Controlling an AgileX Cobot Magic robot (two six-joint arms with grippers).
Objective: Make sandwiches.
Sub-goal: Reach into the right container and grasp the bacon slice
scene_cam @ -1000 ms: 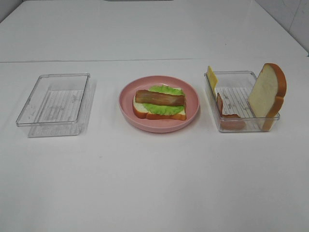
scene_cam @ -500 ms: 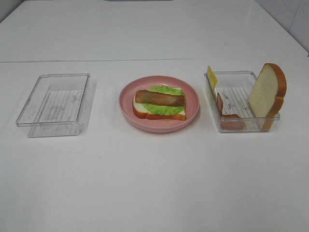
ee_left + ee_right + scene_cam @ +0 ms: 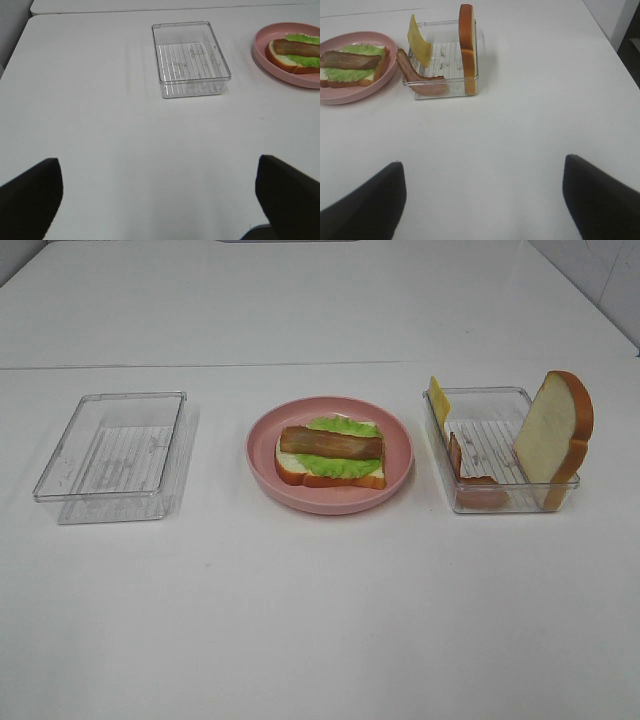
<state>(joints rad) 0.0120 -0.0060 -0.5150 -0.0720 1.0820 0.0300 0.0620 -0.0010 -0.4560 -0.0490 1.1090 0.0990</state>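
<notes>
The sandwich stack (image 3: 330,453) lies on a round pink plate (image 3: 330,503) at the table's centre: a bread slice, green lettuce (image 3: 342,426) and a brown bacon strip (image 3: 331,442) on top. The second bread slice (image 3: 553,432) stands upright in the right clear tray (image 3: 500,502), with a yellow cheese slice (image 3: 438,397) and another bacon strip (image 3: 458,458). Neither gripper shows in the exterior view. My left gripper (image 3: 157,167) is open and empty, well short of the plate. My right gripper (image 3: 482,167) is open and empty, short of the right tray (image 3: 445,80).
An empty clear tray (image 3: 105,495) sits left of the plate; it also shows in the left wrist view (image 3: 190,57). White table all round, with a seam line across the far side.
</notes>
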